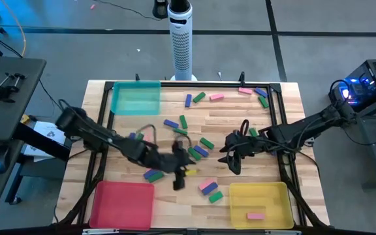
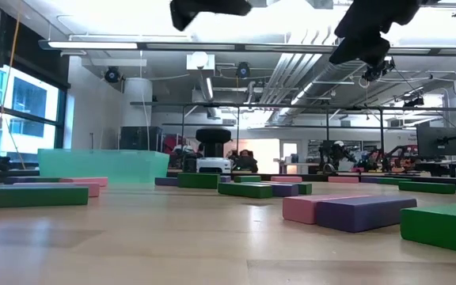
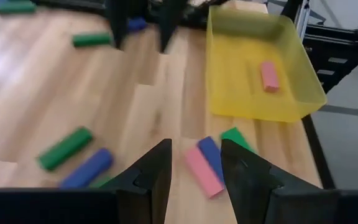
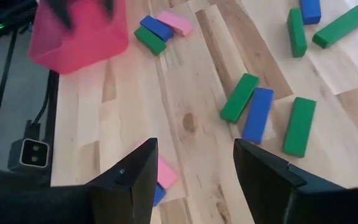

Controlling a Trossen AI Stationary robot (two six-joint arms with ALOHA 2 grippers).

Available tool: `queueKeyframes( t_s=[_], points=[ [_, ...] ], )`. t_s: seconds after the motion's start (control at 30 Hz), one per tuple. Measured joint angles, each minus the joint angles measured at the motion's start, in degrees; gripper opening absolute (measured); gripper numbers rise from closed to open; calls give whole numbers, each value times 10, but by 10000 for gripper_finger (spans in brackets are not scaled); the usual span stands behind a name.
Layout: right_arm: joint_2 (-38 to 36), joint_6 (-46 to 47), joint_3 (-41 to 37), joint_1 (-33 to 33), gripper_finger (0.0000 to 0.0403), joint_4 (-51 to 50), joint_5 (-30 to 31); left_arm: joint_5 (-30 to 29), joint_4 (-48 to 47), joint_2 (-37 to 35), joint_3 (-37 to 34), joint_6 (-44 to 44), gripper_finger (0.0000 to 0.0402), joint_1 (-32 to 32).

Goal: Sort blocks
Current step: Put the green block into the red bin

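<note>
The desk (image 1: 175,202) holds three trays; the yellow tray (image 1: 237,205), just beyond the left claw (image 3: 194,165), already has one pink block (image 3: 269,76). Loose blocks (image 1: 201,150) lie scattered mid-desk. The left claw's fingers stand apart over bare wood, empty; centre over the nearby pink bar before closing. The right claw (image 4: 194,171) hovers apart, empty.
</note>
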Motion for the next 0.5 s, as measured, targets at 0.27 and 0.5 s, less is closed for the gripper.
queueKeyframes(
  t_s=[0.27, 0.5],
  points=[
    [0, -18, 0, 1, 188, -3, 7, -2, 0, 137, 92, -20, 124, -45],
    [-4, -15, 0, 1, 188, -9, 36, 15, 42, 272, 180, 156, 124, -66]
  ],
)
